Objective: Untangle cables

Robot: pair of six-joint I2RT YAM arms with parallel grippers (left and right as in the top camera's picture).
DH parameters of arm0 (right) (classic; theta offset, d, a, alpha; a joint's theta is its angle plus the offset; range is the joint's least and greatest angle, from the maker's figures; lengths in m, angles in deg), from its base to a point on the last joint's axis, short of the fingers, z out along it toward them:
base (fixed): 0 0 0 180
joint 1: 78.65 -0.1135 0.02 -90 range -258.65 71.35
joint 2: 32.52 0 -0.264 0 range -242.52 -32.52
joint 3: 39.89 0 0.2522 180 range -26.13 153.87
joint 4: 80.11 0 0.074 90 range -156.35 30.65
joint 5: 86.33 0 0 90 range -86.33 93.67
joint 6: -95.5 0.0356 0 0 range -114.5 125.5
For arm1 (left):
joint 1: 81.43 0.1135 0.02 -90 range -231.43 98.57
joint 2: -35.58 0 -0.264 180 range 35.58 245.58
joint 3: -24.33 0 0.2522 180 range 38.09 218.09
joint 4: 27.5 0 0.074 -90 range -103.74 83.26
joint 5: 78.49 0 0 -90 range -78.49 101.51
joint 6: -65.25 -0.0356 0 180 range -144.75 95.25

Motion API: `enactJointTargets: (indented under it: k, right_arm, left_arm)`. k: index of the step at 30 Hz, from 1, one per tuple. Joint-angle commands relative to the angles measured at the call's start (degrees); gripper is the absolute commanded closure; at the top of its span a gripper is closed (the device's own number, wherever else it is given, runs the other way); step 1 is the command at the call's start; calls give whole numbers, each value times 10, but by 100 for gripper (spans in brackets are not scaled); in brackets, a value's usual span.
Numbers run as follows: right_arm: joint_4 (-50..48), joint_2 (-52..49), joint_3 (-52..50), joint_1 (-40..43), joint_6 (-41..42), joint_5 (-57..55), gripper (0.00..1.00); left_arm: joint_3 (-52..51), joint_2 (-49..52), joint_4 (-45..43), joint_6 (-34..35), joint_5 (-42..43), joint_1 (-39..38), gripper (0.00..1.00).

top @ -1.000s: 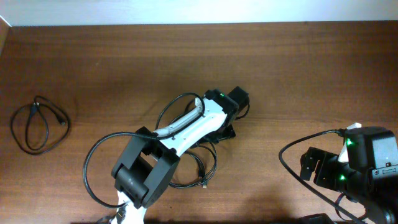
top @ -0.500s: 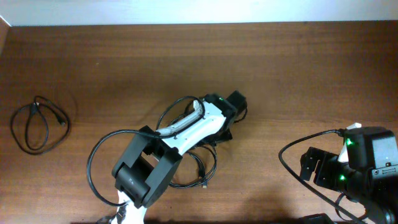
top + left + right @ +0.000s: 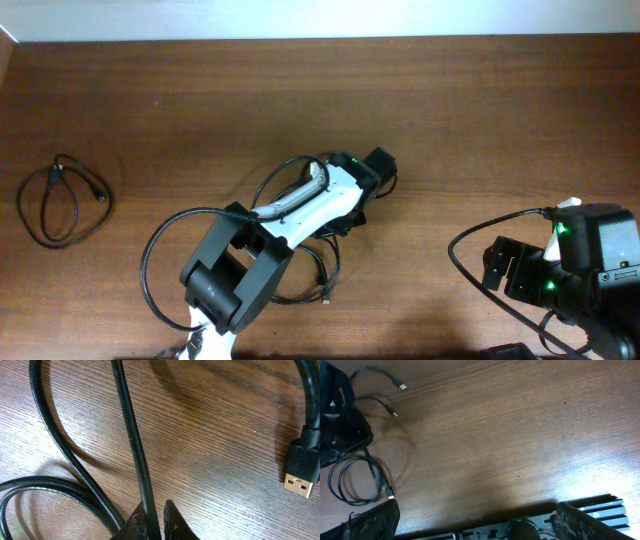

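In the left wrist view, my left gripper (image 3: 156, 519) is shut on a thin black cable (image 3: 131, 435) that runs straight up from between the fingertips. More loops of the cables (image 3: 60, 455) curve on the wood to its left. A gold-tipped USB plug (image 3: 301, 476) lies at the right. From overhead, the left arm covers most of this bundle (image 3: 325, 268) at mid-table. A separate looped cable (image 3: 60, 200) lies at the far left. My right gripper (image 3: 480, 525) is open over bare wood, far right of the bundle (image 3: 357, 482).
The table is dark brown wood (image 3: 480, 120). The right arm's base (image 3: 575, 265) and its thick black cord (image 3: 470, 245) sit at the lower right. A thick cord (image 3: 165, 250) loops beside the left arm. Two small plug ends (image 3: 399, 385) lie far left in the right wrist view.
The left gripper has gone from open to shut, pinching a cable. The left wrist has shifted slightly down and left over the bundle. The right arm has not moved.
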Motion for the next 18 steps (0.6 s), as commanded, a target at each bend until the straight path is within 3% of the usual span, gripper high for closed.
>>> enactJointTargets:
  k: [1,10,18]
  right_arm:
    - [0,-1,5,4,-1,-7,2]
    - [0,-1,5,4,-1,-7,2]
    - [0,-1,5,4,-12,-7,2]
  left_arm:
    - [-5,6,1,-15,-9,-3,100]
    - [118,-93,40,-145,-39,-2,100]
    - [171,-160,-4,-144,-39,8,100]
